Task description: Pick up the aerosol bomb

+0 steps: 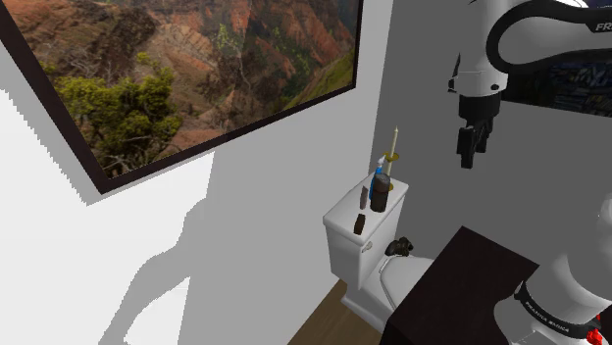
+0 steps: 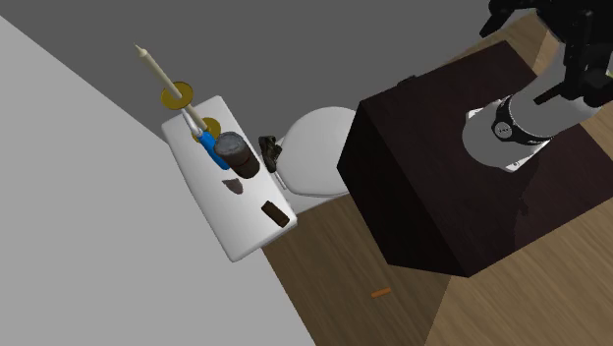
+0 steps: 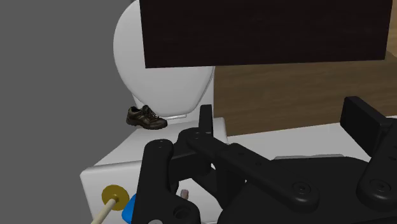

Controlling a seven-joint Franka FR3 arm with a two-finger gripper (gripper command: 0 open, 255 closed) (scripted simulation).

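The aerosol can (image 1: 379,192) is a dark cylinder beside a blue object, upright on the white toilet tank lid (image 1: 343,212). The second exterior view looks down on the can's dark top (image 2: 236,153), with the blue object (image 2: 209,149) beside it. My black gripper (image 1: 470,147) hangs high in the air to the shoulder view's right of the tank, well above the can and apart from it. In the wrist view the gripper (image 3: 284,114) is open, its fingers (image 3: 205,124) standing wide apart with nothing between them. The blue object (image 3: 130,210) peeks out beside the hand.
A tall candle in a gold holder (image 1: 394,157) stands right behind the can, and two small dark objects (image 2: 273,211) lie on the tank lid. A small shoe (image 3: 146,117) rests by the toilet lid (image 2: 314,147). The dark stand (image 2: 432,167) is close by. A large framed picture (image 1: 186,69) hangs on the wall.
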